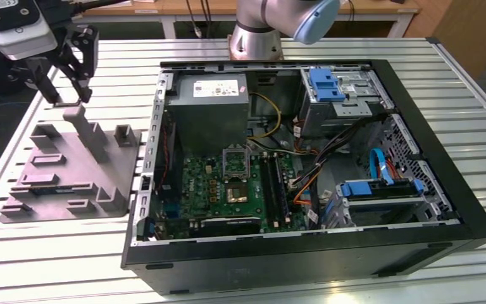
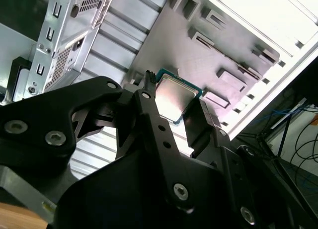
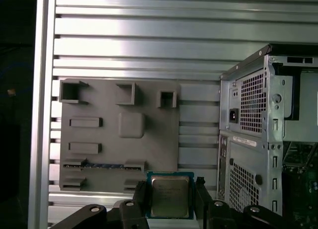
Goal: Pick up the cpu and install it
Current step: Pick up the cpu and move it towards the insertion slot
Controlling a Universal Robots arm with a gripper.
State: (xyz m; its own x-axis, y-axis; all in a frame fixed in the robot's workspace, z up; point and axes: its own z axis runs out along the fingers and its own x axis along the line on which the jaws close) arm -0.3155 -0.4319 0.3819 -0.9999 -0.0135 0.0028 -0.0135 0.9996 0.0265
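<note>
Up over the matte grey-purple moulded fixture [image 3: 149, 139] on the ribbed metal table [image 3: 124, 35], black hand [image 1: 68, 96] clamps the thin, square, silver-topped cpu [image 3: 170, 195] by its edges.

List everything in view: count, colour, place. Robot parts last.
cpu: one, silver-grey top, between the gripper's fingers
fixture: one, grey-purple, on the table, exterior view's left of the case
computer case: one, black, open, on the table
power supply: one, grey with white label, inside the case
motherboard: one, green, inside the case
cpu socket: one, dark, on the motherboard
drive brackets: two, blue, inside the case
table: one, silver slatted, under everything
arm: one, silver with blue cap, beyond the case
gripper: one, black, above the fixture, shut on the cpu
</note>
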